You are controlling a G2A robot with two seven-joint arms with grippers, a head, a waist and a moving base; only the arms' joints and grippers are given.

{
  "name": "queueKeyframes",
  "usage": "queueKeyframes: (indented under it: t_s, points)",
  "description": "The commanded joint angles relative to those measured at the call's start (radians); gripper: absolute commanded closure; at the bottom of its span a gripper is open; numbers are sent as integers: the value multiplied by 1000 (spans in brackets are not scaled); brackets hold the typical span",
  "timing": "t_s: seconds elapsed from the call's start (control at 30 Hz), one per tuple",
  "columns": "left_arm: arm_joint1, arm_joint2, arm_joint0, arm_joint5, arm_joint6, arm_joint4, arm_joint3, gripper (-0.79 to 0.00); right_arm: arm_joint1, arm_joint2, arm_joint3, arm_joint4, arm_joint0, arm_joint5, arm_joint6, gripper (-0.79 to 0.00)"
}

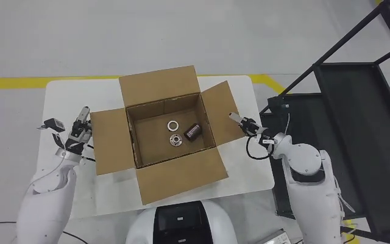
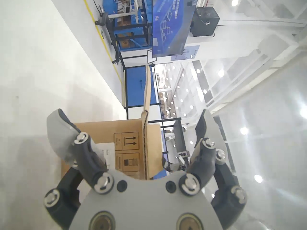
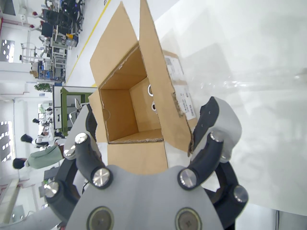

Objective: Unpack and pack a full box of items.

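Wrist views: jaws wide, flanking box

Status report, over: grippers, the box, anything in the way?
Left gripper open, beside the brown cardboard box. Right gripper open, at the opposite flap. Inside: silver metal ring, silver round fitting, dark cylinder. Flaps all folded out, opening unobstructed.

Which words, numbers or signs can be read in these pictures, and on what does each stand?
No word or number can be read as text.
Sign, no words: upward arrows, a pair printed on the side of the cardboard box.
White label on the cardboard box: print too small to read.
Blue screen in the room behind: writing too blurred to read.
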Motion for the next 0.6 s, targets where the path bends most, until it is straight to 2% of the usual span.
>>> queueKeyframes:
  t_s: [0.0, 0.17, 0.33, 0.47, 0.57]
  points:
    - [3, -12, 6, 1, -69, -61, -14, -785, 0, -16, 9, 73, 5, -39, 25, -785]
    - [5, -30, 39, 11, -188, -186, -103, -785, 4, -30, 2, 224, 1, -122, 74, -785]
    - [6, -10, 53, 47, -283, -221, -213, -785, 10, -81, -10, 222, 17, -134, 110, -785]
    - [4, 43, 21, 66, -332, -157, -253, -785, 11, -167, 21, 196, 66, -117, 117, -785]
    - [-1, 96, -25, 88, -342, -102, -241, -785, 11, -231, 53, 168, 106, -102, 116, -785]
